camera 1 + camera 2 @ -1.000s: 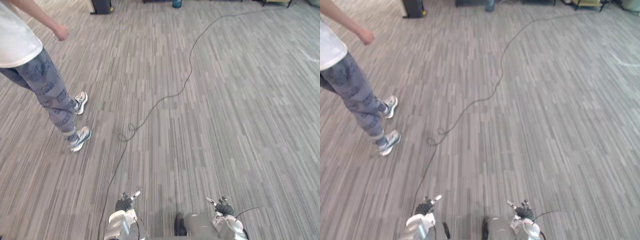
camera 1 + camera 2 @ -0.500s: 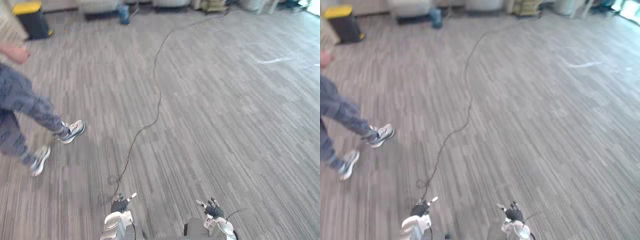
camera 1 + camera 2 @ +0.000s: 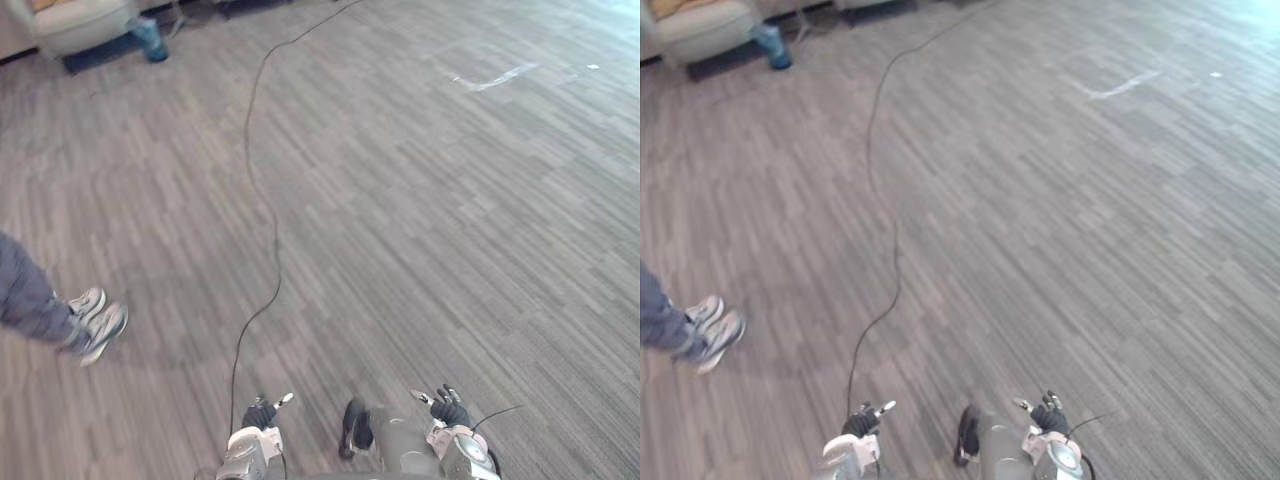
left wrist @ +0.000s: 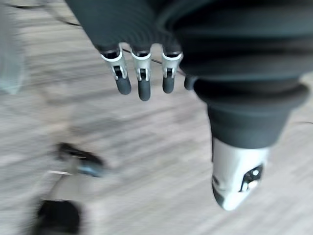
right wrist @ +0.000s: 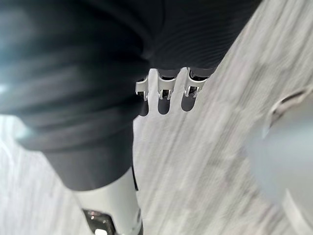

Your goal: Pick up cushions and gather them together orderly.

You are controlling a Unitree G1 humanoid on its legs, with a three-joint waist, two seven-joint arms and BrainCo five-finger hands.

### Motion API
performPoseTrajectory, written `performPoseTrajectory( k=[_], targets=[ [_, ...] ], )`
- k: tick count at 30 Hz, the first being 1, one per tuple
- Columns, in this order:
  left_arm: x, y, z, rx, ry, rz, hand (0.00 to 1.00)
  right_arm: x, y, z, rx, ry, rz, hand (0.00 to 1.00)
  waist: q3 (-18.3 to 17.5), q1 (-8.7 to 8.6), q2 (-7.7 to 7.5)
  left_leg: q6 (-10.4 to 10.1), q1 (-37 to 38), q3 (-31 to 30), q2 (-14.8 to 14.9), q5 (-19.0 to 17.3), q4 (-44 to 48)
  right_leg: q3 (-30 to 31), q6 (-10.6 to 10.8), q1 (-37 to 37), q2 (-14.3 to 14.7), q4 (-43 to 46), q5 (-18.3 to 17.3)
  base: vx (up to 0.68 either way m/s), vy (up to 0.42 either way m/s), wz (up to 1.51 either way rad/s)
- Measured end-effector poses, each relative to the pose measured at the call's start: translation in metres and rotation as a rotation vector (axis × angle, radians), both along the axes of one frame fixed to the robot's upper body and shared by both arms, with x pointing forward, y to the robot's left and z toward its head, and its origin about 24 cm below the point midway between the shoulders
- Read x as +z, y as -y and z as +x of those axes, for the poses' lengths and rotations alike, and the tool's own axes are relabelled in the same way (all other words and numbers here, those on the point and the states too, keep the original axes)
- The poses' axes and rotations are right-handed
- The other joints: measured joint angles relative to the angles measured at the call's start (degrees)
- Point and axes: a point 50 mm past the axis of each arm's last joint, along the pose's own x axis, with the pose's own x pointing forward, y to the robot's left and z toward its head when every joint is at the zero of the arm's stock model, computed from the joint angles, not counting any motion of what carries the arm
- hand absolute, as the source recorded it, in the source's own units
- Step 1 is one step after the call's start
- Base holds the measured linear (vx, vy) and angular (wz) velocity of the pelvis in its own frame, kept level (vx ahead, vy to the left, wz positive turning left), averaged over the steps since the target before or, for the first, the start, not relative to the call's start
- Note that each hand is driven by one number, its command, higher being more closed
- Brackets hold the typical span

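Two empty hands, left hand point(image 3: 262, 412) and right hand point(image 3: 450, 410), hang relaxed over the floor point(image 3: 420, 220), and heading for what may be a cushion point(image 3: 678, 6) on the armchair point(image 3: 702, 26) at the floor's far left corner could bump the person point(image 3: 30, 305) nearby.

The left hand point(image 3: 262, 412) and right hand point(image 3: 449, 411) hang low over the grey striped carpet point(image 3: 430, 220), fingers loosely extended. A person's white sneakers point(image 3: 101, 328) stand at the left. Far back sits a pale upholstered seat point(image 3: 75, 20), with a blue container point(image 3: 150, 42) just beside it.
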Motion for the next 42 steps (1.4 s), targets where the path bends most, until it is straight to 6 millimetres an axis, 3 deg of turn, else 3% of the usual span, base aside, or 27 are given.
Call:
performPoseTrajectory(
  k=[2, 4, 6, 7, 9, 11, 12, 13, 14, 16, 19, 22, 23, 24, 25, 26, 27, 28, 29, 30, 32, 33, 35, 38, 39, 41, 42],
  targets=[
    [0.005, -0.001, 0.006, 0.013, 0.048, 0.002, 0.0, 0.0, -0.009, 0.002, 0.038, 0.0, 0.009, 0.0, -0.14, 1.33, -0.34, 1.28, -8.12, 1.42, 0.02, -4.3, -14.64, 7.49, 1.94, 6.83, -0.47, -5.44, -1.2, 0.64, 0.215, -1.48],
    [0.006, 0.0, 0.006, 0.025, 0.054, -0.006, 0.0, 0.0, -0.009, 0.001, 0.031, -0.002, 0.013, 0.0, -0.13, 1.42, -0.05, 0.97, -9.77, 0.43, -1.02, -4.42, -24.26, 10.28, 3.13, 9.76, -1.34, -6.45, -2.32, 0.48, 0.234, -0.95],
    [0.006, 0.0, 0.006, 0.025, 0.06, -0.001, 0.0, -0.002, -0.007, -0.002, 0.018, -0.017, 0.011, 0.0, -0.64, 1.97, -0.09, -1.79, -10.38, -3.95, -4.28, -1.96, -42.78, 15.16, 6.08, 12.98, -3.42, -6.92, -5.88, 0.73, 0.455, -1.23],
    [0.006, -0.003, 0.005, 0.018, 0.058, 0.014, 0.0, -0.009, -0.008, -0.011, 0.024, -0.065, 0.014, 0.0, -2.07, 2.82, -1.09, -1.67, -10.1, -6.01, -6.19, 5.15, -42.53, 19.4, 7.39, 14.16, -5.21, -6.88, -7.66, 0.56, 0.378, -1.23],
    [0.004, -0.014, -0.001, 0.033, 0.035, 0.037, 0.0, -0.011, -0.017, -0.015, 0.033, -0.083, 0.038, 0.0, -4.63, 2.66, -3.74, 0.42, -10.19, -3.11, -7.58, 0.39, -39.74, 22.25, 7.7, 12.1, -7.88, -3.93, -5.43, 0.71, 0.424, -0.99],
    [0.002, -0.019, -0.004, 0.063, 0.024, 0.041, 0.0, -0.014, -0.015, -0.023, 0.029, -0.101, 0.036, 0.0, -5.39, 3.04, -5.26, 2.73, -7.5, 1.41, -8.22, -2.39, -38.14, 24.24, 12.65, 8.0, -9.66, 7.05, -2.72, 0.81, 0.465, -0.96],
    [0.0, -0.022, -0.008, 0.07, -0.001, 0.049, 0.0, -0.013, -0.016, -0.022, 0.035, -0.098, 0.035, 0.0, -4.63, 2.77, -5.15, 4.7, 0.03, 4.54, -9.22, -3.84, -41.1, 24.97, 22.31, 1.26, -9.58, 24.28, 3.84, 0.51, 0.265, -0.85],
    [-0.002, -0.021, -0.01, 0.07, -0.015, 0.047, 0.0, -0.012, -0.015, -0.02, 0.038, -0.089, 0.031, 0.0, -4.42, 2.47, -4.82, 4.96, 2.05, 4.75, -9.24, -4.0, -41.97, 24.59, 23.65, 0.15, -9.05, 28.04, 4.55, 0.56, 0.269, -1.0],
    [-0.005, -0.019, -0.014, 0.066, -0.043, 0.041, 0.0, -0.009, -0.013, -0.016, 0.047, -0.063, 0.021, 0.0, -3.68, 2.15, -3.55, 5.2, 6.91, 4.75, -9.24, -4.14, -44.37, 21.35, 22.94, -2.37, -8.65, 34.95, 4.33, 0.38, 0.172, -0.75],
    [-0.008, -0.012, -0.017, 0.034, -0.069, 0.03, 0.0, -0.005, -0.008, -0.012, 0.054, -0.028, 0.004, 0.0, -3.91, 1.85, -1.97, 5.2, 17.05, 8.18, -9.56, -4.13, -50.72, 8.69, 17.09, -10.4, -10.34, 41.7, 1.32, 0.58, 0.254, -0.88],
    [-0.009, -0.004, -0.012, -0.039, -0.088, 0.03, 0.0, -0.002, 0.001, -0.006, 0.034, -0.008, -0.014, 0.0, -3.63, -0.24, -1.76, 5.2, 23.97, 9.06, -10.02, -4.13, -56.84, -4.14, 10.24, -18.04, -10.86, 30.52, -2.33, 0.53, 0.117, -0.27],
    [-0.008, 0.007, -0.005, -0.125, -0.084, 0.034, 0.0, 0.0, 0.015, -0.006, 0.016, -0.006, -0.046, 0.0, -2.76, -1.58, -1.53, 5.2, 27.3, 7.93, -9.96, -4.13, -58.43, -5.25, 9.1, -22.19, -9.52, 15.23, 1.88, 0.53, -0.058, 0.26],
    [-0.008, 0.009, -0.005, -0.16, -0.083, 0.04, 0.0, -0.004, 0.02, -0.015, 0.003, -0.037, -0.051, 0.0, -2.12, -2.42, -2.19, 5.15, 30.11, 5.64, -10.93, -4.09, -59.58, -4.01, 9.77, -21.93, -9.22, 1.03, 10.15, 0.6, -0.159, 0.45],
    [-0.009, 0.009, -0.006, -0.166, -0.087, 0.038, 0.0, -0.006, 0.021, -0.019, -0.012, -0.049, -0.046, 0.0, -1.97, -2.55, -2.3, 5.09, 31.33, 5.19, -11.2, -4.06, -59.83, -3.47, 8.49, -22.03, -9.31, 0.48, 14.38, 0.89, -0.241, 0.24],
    [-0.012, 0.013, -0.013, -0.155, -0.107, 0.017, 0.0, -0.004, 0.029, -0.017, -0.047, -0.043, -0.052, 0.0, -1.63, -2.96, -0.58, 2.91, 33.81, 4.83, -9.74, -2.75, -59.49, -3.36, 3.99, -22.66, -8.41, 6.44, 15.13, 0.77, -0.243, -0.16],
    [-0.014, 0.016, -0.017, -0.158, -0.121, 0.007, 0.0, -0.001, 0.031, -0.01, -0.033, -0.027, -0.064, 0.0, -1.12, -3.12, 0.45, -2.97, 32.99, 3.8, -8.68, 0.89, -55.39, -3.19, 3.31, -23.43, -8.31, 11.67, 10.34, 0.65, -0.203, -0.25],
    [-0.014, 0.017, -0.017, -0.157, -0.12, 0.004, 0.0, -0.001, 0.032, -0.009, -0.037, -0.021, -0.066, 0.0, -0.98, -3.37, 0.7, -4.22, 32.25, 3.08, -8.2, 2.01, -52.7, -3.31, 3.34, -23.23, -7.89, 12.57, 8.89, 0.63, -0.262, -0.27],
    [-0.014, 0.02, -0.018, -0.14, -0.117, -0.01, 0.0, 0.001, 0.032, -0.006, -0.028, -0.014, -0.066, 0.0, -0.55, -3.23, 2.25, -5.83, 27.08, 0.5, -5.11, 7.36, -39.57, -2.7, 3.11, -20.75, -5.95, 12.82, 5.59, 0.52, -0.187, -0.27],
    [-0.014, 0.018, -0.018, -0.126, -0.117, -0.01, 0.0, 0.001, 0.032, -0.005, -0.021, -0.013, -0.069, 0.0, -0.4, -3.12, 2.76, -6.59, 24.66, -1.25, -3.95, 10.09, -33.68, -2.34, 2.88, -19.39, -5.21, 11.97, 4.96, 0.77, -0.232, -0.47],
    [-0.013, 0.018, -0.016, -0.111, -0.104, -0.013, 0.0, 0.001, 0.033, -0.004, -0.012, -0.013, -0.073, 0.0, -0.1, -3.03, 3.91, -8.52, 17.46, -4.98, -1.36, 10.66, -17.66, -1.99, 2.52, -15.01, -2.47, 9.34, 3.99, 0.63, -0.098, -0.62],
    [-0.008, 0.012, -0.009, -0.062, -0.064, -0.012, 0.0, 0.0, 0.026, -0.003, 0.01, -0.016, -0.063, 0.0, 0.88, -2.39, 3.1, -8.16, 9.73, -4.86, 0.64, 6.16, -2.29, 0.04, 1.07, -6.53, 0.24, 4.81, 2.98, 0.61, -0.087, -0.7],
    [-0.005, 0.008, -0.004, -0.054, -0.038, 0.0, 0.0, -0.001, 0.018, -0.004, 0.019, -0.019, -0.048, 0.0, 1.2, -1.65, 1.45, -5.42, 4.31, -4.1, 0.29, 2.06, -0.03, 2.02, 0.8, -0.78, 0.76, 0.66, 2.46, 0.51, -0.058, -0.74],
    [0.004, 0.006, 0.007, -0.046, 0.031, 0.01, 0.0, -0.002, 0.009, -0.003, 0.035, -0.018, -0.03, 0.0, 0.84, -0.21, 0.32, -1.15, -5.69, -0.33, -0.33, -3.24, -10.18, 5.56, 1.66, 6.42, 0.92, -6.16, 1.81, 0.53, -0.01, -0.76],
    [0.005, 0.009, 0.008, -0.033, 0.045, 0.0, 0.0, -0.002, 0.01, -0.005, 0.03, -0.024, -0.03, 0.0, 0.61, 0.31, 0.85, -0.55, -9.26, 1.21, -3.24, -3.18, -31.36, 8.51, 3.73, 11.41, 0.63, -10.19, 0.54, 0.53, 0.092, -0.58],
    [0.004, 0.01, 0.006, -0.036, 0.04, -0.002, 0.0, -0.002, 0.011, -0.005, 0.027, -0.025, -0.033, 0.0, 0.27, 0.48, 1.43, -1.27, -9.51, 0.1, -5.01, -0.58, -43.84, 10.62, 4.81, 14.12, 0.44, -12.03, -0.64, 0.76, 0.281, -0.86],
    [0.003, 0.006, 0.004, -0.034, 0.035, 0.01, 0.0, -0.004, 0.01, -0.007, 0.039, -0.038, -0.032, 0.0, -0.57, 1.37, 1.38, -0.04, -10.2, -1.82, -6.57, 7.05, -49.01, 13.5, 6.95, 17.43, -0.81, -13.77, -2.85, 0.74, 0.31, -0.96],
    [0.002, 0.001, 0.001, -0.034, 0.025, 0.024, 0.0, -0.007, 0.005, -0.013, 0.042, -0.059, -0.018, 0.0, -2.6, 2.01, -0.16, 3.07, -10.1, -1.1, -8.54, 9.23, -48.11, 15.72, 8.29, 17.76, -3.26, -13.3, -3.62, 0.76, 0.305, -0.83]
  ],
)
